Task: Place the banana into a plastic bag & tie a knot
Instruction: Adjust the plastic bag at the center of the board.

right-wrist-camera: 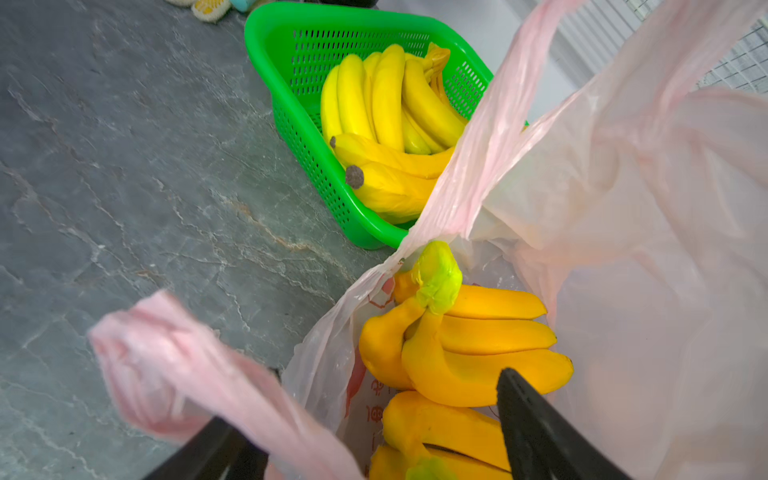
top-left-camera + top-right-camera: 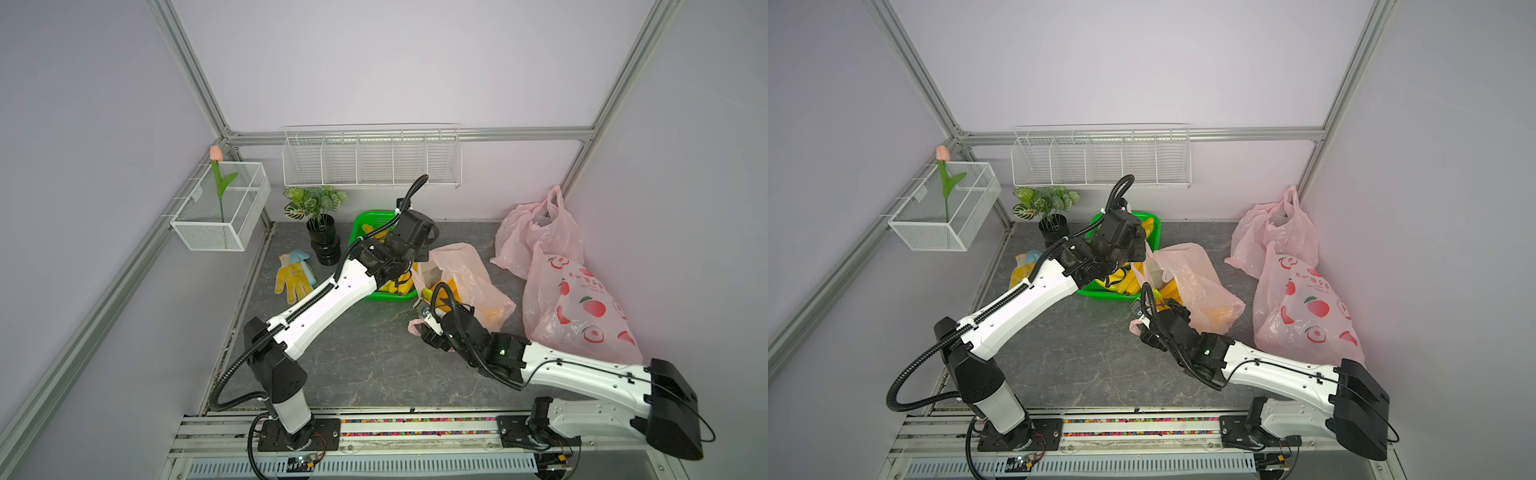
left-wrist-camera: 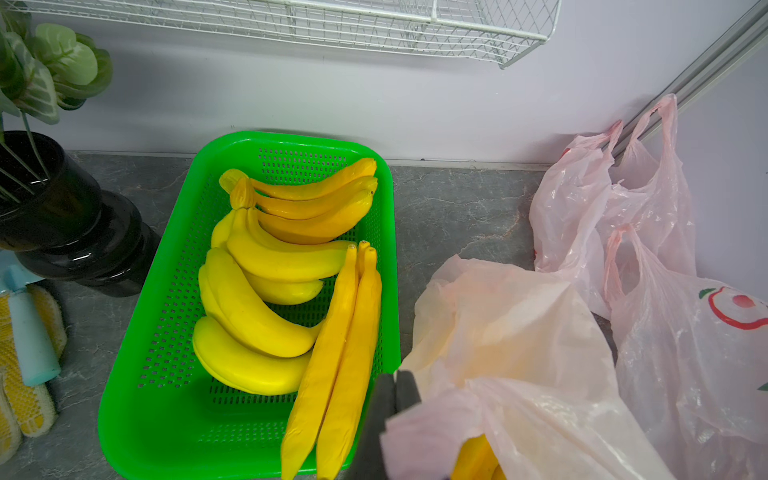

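Observation:
A pink plastic bag (image 2: 469,274) (image 2: 1192,274) lies open on the grey table beside a green basket (image 2: 365,220) (image 3: 166,291). A bunch of orange-yellow bananas (image 1: 478,332) (image 2: 440,291) sits inside the bag's mouth. My left gripper (image 3: 395,384) (image 2: 415,266) is shut on the bag's far rim and holds it raised next to the basket. At the near side of the mouth, my right gripper (image 1: 390,371) (image 2: 426,309) stands open with the bag's near rim between its wide-set fingers. A blurred pink handle loop (image 1: 174,365) drapes over one finger.
The basket holds several more bananas (image 3: 270,266). Two filled pink bags (image 2: 536,232) (image 2: 577,307) stand in the back right corner. A black potted plant (image 2: 322,237) and a yellow glove (image 2: 291,278) lie left of the basket. A wire shelf (image 2: 370,162) hangs on the back wall.

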You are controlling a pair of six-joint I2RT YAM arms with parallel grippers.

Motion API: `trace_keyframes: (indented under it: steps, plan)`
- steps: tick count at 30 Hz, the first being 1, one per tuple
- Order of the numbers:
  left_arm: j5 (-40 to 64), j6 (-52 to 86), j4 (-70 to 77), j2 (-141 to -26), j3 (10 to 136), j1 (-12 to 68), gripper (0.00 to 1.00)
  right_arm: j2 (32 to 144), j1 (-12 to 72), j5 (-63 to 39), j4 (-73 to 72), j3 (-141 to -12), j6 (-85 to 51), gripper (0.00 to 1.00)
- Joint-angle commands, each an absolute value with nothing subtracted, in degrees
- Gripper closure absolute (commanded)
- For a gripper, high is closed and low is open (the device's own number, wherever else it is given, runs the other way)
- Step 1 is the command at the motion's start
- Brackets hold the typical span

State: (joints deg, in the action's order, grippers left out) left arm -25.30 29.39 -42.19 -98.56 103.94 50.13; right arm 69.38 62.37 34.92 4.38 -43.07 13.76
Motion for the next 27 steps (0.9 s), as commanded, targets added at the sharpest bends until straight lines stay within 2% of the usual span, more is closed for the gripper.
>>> trace_keyframes:
  steps: [1,5,9,12,16,22,27]
  plan:
    - [-25.1,30.6,-44.3,-97.5,105.0,50.0,1.0,69.7,62.6,40.2,-0.1,-42.6,16.1,0.23]
    - [-25.2,30.5,-45.3,-96.8,106.0,50.0,1.0,65.6,62.4,44.4,-3.3,-42.8,16.8,0.58]
    - [-27.8,28.7,-49.1,-97.3,111.8,49.9,1.0,56.1,59.5,42.9,-0.7,-43.5,13.6,0.72]
    - [-30.1,27.5,-51.6,-98.0,116.4,49.8,1.0,48.7,52.5,37.3,6.4,-46.3,6.7,0.77]
    - [-32.8,26.1,-54.5,-98.7,121.7,49.1,1.0,44.8,40.6,28.8,15.2,-53.5,-1.3,0.89]
    - [-33.6,25.1,-55.8,-99.0,124.7,46.0,1.0,51.8,23.7,13.9,25.0,-65.7,-9.4,0.93]
    - [-30.0,23.4,-57.1,-101.3,124.4,45.8,1.0,57.2,11.3,0.2,25.5,-67.9,-18.0,0.93]
